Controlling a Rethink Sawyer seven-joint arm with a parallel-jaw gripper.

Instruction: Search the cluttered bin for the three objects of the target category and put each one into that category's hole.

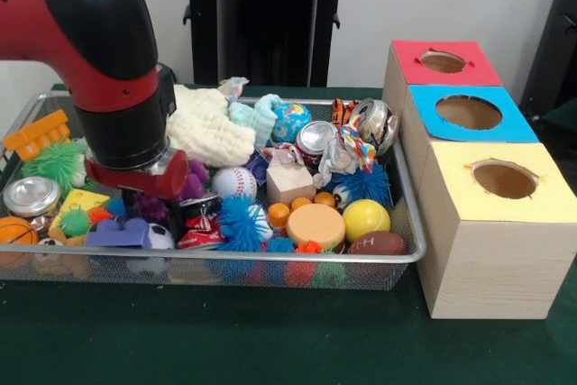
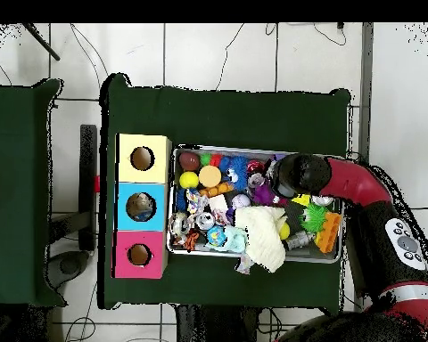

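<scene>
The cluttered bin (image 1: 404, 257) is a silver wire-mesh tray full of toys; it also shows in the overhead view (image 2: 253, 150). My gripper (image 1: 149, 205) is down among the toys at the bin's left side, under the red and black wrist, above a purple bumpy toy (image 1: 191, 182) and a soccer ball (image 1: 160, 237). The wrist hides it in the overhead view (image 2: 293, 174). Balls in the bin: a baseball (image 1: 234, 181), a yellow ball (image 1: 365, 219), a football (image 1: 377, 243), a basketball (image 1: 15, 230).
Three wooden boxes with holes stand right of the bin: red (image 1: 443, 61), blue (image 1: 468, 113), yellow (image 1: 504, 179). The bin also holds crushed cans (image 1: 371, 121), a cream cloth (image 1: 209, 128), a wooden block (image 1: 290, 182), spiky balls (image 1: 236, 223) and an orange brick (image 1: 36, 132).
</scene>
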